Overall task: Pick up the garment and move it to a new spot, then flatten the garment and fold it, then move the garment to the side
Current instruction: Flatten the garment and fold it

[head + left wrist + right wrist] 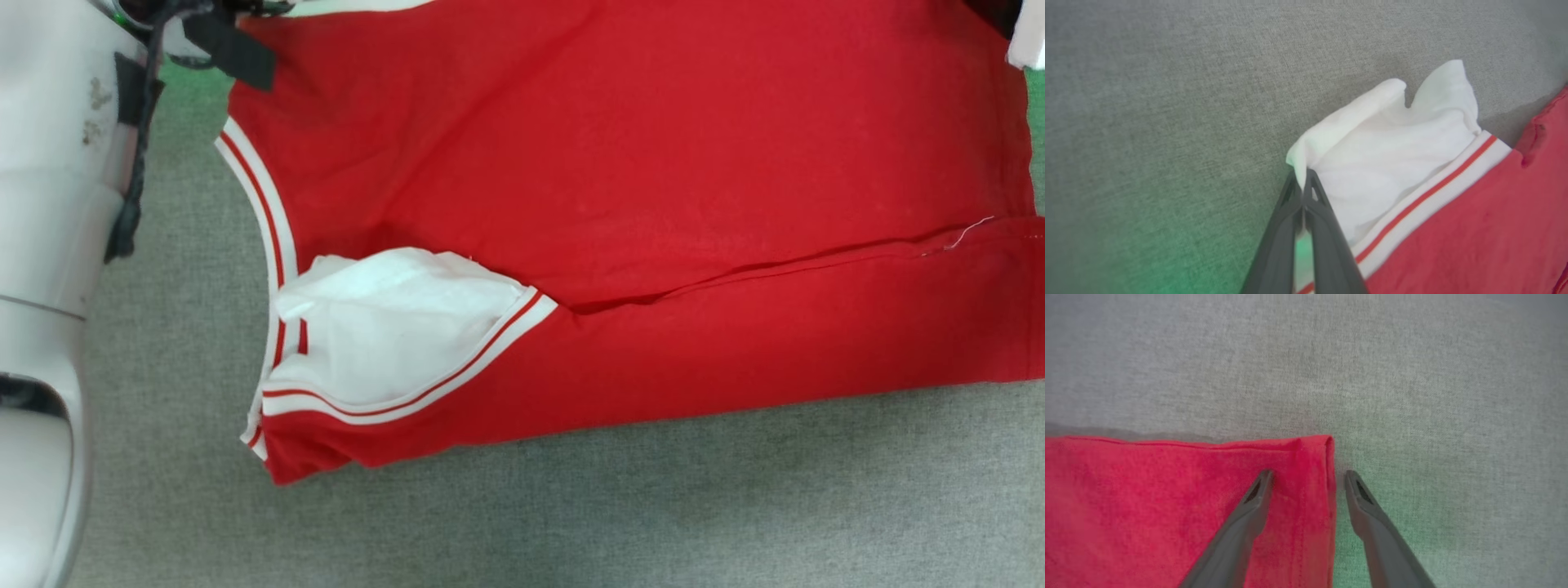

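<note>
Lying on the grey bench (571, 506), the red garment (620, 163) has its white sleeve (1392, 163) pinched in the closed left hand (1303, 179), while the wide-open right hand (1308, 477) straddles its hem corner (1314, 449).

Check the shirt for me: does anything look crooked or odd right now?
Yes. In the head view, the garment has its near white sleeve bunched and crumpled at the lower left instead of lying flat, and its striped cuff slants. A loose white thread sticks out at the fold edge on the right.
</note>
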Available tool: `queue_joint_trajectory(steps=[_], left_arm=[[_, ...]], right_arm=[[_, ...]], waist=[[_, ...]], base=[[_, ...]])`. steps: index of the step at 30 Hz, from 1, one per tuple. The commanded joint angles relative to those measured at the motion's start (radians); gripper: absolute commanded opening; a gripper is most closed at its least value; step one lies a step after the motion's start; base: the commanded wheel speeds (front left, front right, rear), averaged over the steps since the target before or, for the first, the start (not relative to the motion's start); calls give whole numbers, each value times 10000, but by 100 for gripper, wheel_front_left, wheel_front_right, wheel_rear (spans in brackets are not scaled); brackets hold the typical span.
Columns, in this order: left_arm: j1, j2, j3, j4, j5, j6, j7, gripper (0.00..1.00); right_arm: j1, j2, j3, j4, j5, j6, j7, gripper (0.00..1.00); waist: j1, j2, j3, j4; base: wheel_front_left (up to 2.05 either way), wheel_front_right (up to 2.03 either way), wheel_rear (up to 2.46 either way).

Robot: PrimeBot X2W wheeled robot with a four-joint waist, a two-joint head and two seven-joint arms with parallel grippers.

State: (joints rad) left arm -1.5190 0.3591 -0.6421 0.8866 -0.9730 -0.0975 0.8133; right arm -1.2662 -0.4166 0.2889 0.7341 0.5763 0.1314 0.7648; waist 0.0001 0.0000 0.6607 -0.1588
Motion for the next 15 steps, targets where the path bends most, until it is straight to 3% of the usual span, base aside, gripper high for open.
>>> queue_joint_trajectory(steps=[1,9,15], left_arm=[[115,-32,-74,133,-39,-44,-6,0],[183,0,218,-130,-504,-277,-570,0],[811,161,349,-1310,-1343,-358,-716,0]], right_arm=[[-26,46,77,94,191,-15,-110,0],[36,-138,313,134,698,-15,-1026,0],[546,-591,579,-529,1479,-15,-1422,0]], waist=[[-1,0,24,-30],[-1,0,-211,22],[-1,0,-767,257]], base=[[0,0,0],[0,0,0],[0,0,0]])
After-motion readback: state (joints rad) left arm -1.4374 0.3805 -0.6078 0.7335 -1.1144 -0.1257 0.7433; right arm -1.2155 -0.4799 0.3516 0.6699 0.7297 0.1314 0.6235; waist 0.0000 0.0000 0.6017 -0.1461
